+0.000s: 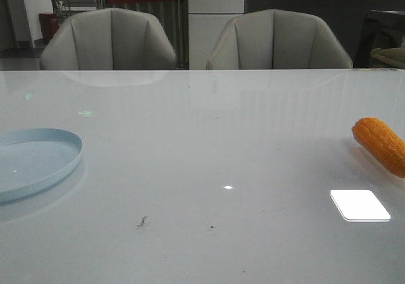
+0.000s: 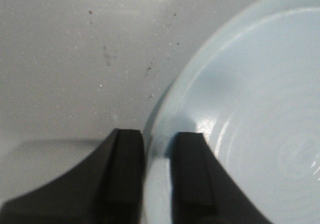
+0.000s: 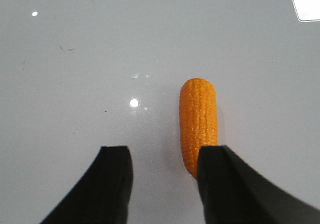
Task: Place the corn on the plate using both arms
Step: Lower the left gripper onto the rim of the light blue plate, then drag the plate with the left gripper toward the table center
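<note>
1. Right gripper (image 3: 162, 184) hangs over the table with its fingers spread wide and nothing between them; the corn (image 3: 198, 125) lies on the table (image 1: 209, 151) with one end hidden behind the edge of one finger, so the cob sits off to one side of the gap, not centred in it.
2. Left gripper (image 2: 157, 179) straddles the rim of the plate (image 2: 250, 114), one finger outside and one inside; whether the pads already press the rim I cannot tell, as the close view is blurred.
3. Biggest risk, in my judgement: closing the right fingers from this offset would catch only the cob's end or nudge it, and a tapered, rounded cob would likely roll away on the glossy top.
4. Second risk: a tug on the shallow plate by its thin rim could let it slip or tip.
5. Corn (image 1: 381, 145) rests at the far right edge and the plate (image 1: 38, 160) at the far left, well apart.
6. Two grey chairs (image 1: 107, 40) stand beyond the table, clear of the work.
7. Small dark specks (image 1: 142, 221) dot the middle of the surface; nothing blocks the path.
</note>
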